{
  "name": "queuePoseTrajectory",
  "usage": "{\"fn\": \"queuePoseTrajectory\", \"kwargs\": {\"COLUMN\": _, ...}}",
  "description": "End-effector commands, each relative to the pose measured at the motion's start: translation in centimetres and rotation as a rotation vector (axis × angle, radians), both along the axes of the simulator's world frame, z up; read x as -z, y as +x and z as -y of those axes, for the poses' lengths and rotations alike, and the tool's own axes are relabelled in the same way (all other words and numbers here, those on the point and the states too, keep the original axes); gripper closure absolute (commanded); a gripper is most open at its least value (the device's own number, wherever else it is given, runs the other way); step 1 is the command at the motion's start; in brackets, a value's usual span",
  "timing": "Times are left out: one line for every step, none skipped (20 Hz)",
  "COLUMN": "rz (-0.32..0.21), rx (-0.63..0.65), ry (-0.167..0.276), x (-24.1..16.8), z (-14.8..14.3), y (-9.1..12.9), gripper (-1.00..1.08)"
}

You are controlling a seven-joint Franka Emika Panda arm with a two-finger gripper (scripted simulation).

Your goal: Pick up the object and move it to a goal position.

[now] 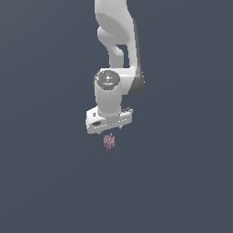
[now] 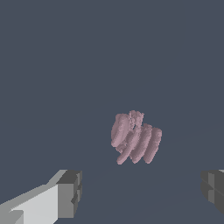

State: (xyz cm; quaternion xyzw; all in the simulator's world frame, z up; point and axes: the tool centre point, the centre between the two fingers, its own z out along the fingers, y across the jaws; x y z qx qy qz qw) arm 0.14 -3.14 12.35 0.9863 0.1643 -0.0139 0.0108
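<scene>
no readable text, labels, or numbers

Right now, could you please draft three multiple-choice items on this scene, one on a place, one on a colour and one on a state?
1. In the exterior view, where is the object relative to the gripper?
A. just below it
B. far to that view's left
C. above the arm

2. What colour is the object?
A. bright green
B. pale pink-red
C. yellow

3. How does the gripper stand?
A. shut on the object
B. shut with nothing in it
C. open, apart from the object

Answers: 1 A, the streaky object sits right under the white hand. 2 B, both views show it pink-red. 3 C, in the wrist view the fingers stand wide apart, the object untouched beyond them.
</scene>
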Motion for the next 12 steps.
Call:
{"fn": "queuePoseTrajectory", "kwargs": {"rz": 0.003, "rx": -0.065, "ry": 0.006, "x": 0.7, "z": 0.1, "y": 0.3, "gripper": -0.92}}
{"fn": "queuePoseTrajectory", "kwargs": {"rz": 0.005, "rx": -0.089, "ry": 0.008, "x": 1.0, "z": 0.2, "y": 0.5, "gripper": -0.92}}
{"fn": "queuePoseTrajectory", "kwargs": {"rz": 0.006, "rx": -0.112, "ry": 0.010, "x": 1.3, "z": 0.3, "y": 0.6, "gripper": -0.92}}
{"fn": "queuePoseTrajectory", "kwargs": {"rz": 0.007, "rx": -0.133, "ry": 0.013, "x": 1.5, "z": 0.3, "y": 0.7, "gripper": -0.92}}
{"fn": "queuePoseTrajectory", "kwargs": {"rz": 0.009, "rx": -0.153, "ry": 0.015, "x": 1.7, "z": 0.3, "y": 0.8, "gripper": -0.92}}
{"fn": "queuePoseTrajectory", "kwargs": {"rz": 0.010, "rx": -0.172, "ry": 0.016, "x": 1.9, "z": 0.4, "y": 0.9, "gripper": -0.92}}
{"fn": "queuePoseTrajectory", "kwargs": {"rz": 0.011, "rx": -0.190, "ry": 0.018, "x": 2.1, "z": 0.4, "y": 1.0, "gripper": -0.92}}
{"fn": "queuePoseTrajectory", "kwargs": {"rz": 0.012, "rx": -0.206, "ry": 0.020, "x": 2.3, "z": 0.5, "y": 1.1, "gripper": -0.92}}
{"fn": "queuePoseTrajectory", "kwargs": {"rz": 0.013, "rx": -0.221, "ry": 0.021, "x": 2.5, "z": 0.5, "y": 1.1, "gripper": -0.92}}
{"fn": "queuePoseTrajectory", "kwargs": {"rz": 0.014, "rx": -0.234, "ry": 0.023, "x": 2.6, "z": 0.5, "y": 1.2, "gripper": -0.92}}
{"fn": "queuePoseTrajectory", "kwargs": {"rz": 0.015, "rx": -0.247, "ry": 0.024, "x": 2.8, "z": 0.5, "y": 1.3, "gripper": -0.92}}
{"fn": "queuePoseTrajectory", "kwargs": {"rz": 0.016, "rx": -0.258, "ry": 0.025, "x": 2.9, "z": 0.6, "y": 1.3, "gripper": -0.92}}
